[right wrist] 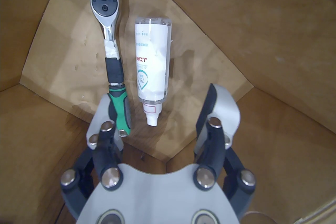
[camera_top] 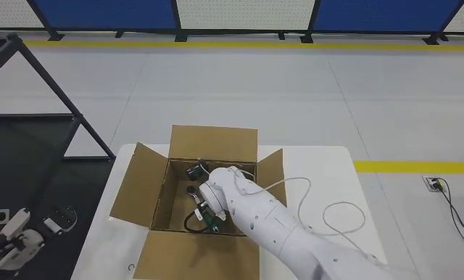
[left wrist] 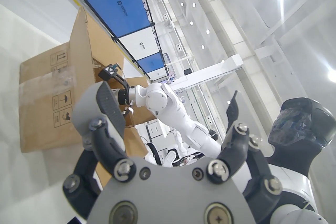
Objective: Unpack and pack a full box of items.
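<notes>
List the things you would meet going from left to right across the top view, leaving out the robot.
In order: black metal frame → open brown cardboard box → thin white cable on the table → white power outlet on the floor.

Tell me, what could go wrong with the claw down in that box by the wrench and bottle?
The open right claw has one finger over the wrench, so closing might catch it along with the bottle. The bottle lies on its side and could roll. The walls of the box stand close and might get bumped.
</notes>
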